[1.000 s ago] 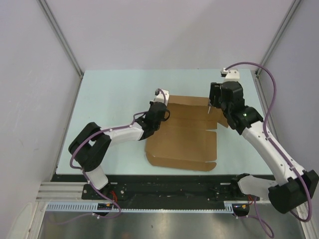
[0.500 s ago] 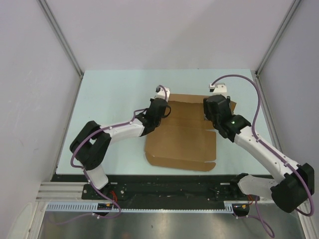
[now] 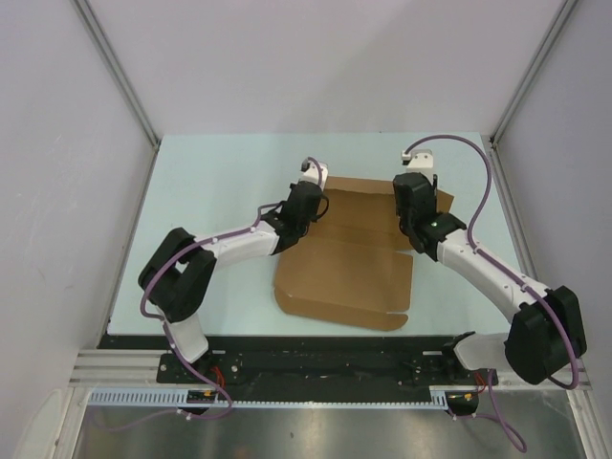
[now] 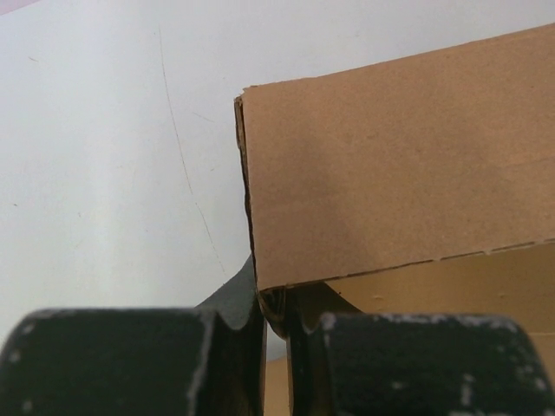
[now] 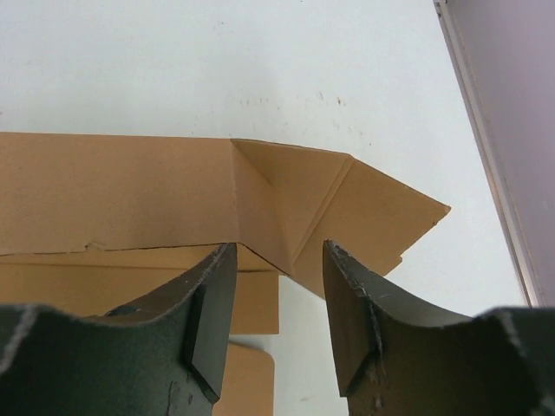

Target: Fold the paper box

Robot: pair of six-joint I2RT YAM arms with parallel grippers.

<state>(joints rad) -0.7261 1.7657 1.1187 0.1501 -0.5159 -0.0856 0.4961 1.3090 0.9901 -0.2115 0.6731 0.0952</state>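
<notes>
1. The flat brown die-cut cardboard paper box (image 3: 344,277) lies on the pale desk (image 3: 220,191) at mid-width, between the two arms. Its near edge faces their bases.
2. Its far flap (image 3: 368,196) stands up off the desk and runs left to right. That strip is the axis that matters here, with one arm at each end of it.
3. The left jaws, on the left arm (image 3: 239,251), are all but closed. They pinch the lower left corner of the flap, whose cardboard edge sits in the narrow slit between them.
4. The right jaws, on the right arm (image 3: 478,268), stand about half open and hold nothing. They point far, at the flap's right end, where a creased triangular corner tab (image 5: 347,212) juts out to the right. The crease lies just beyond the gap between them.
5. The right arm is the nearer to that tab, so the coming move probably falls to it: taking or pressing the creased corner while the left arm steadies the flap.
</notes>
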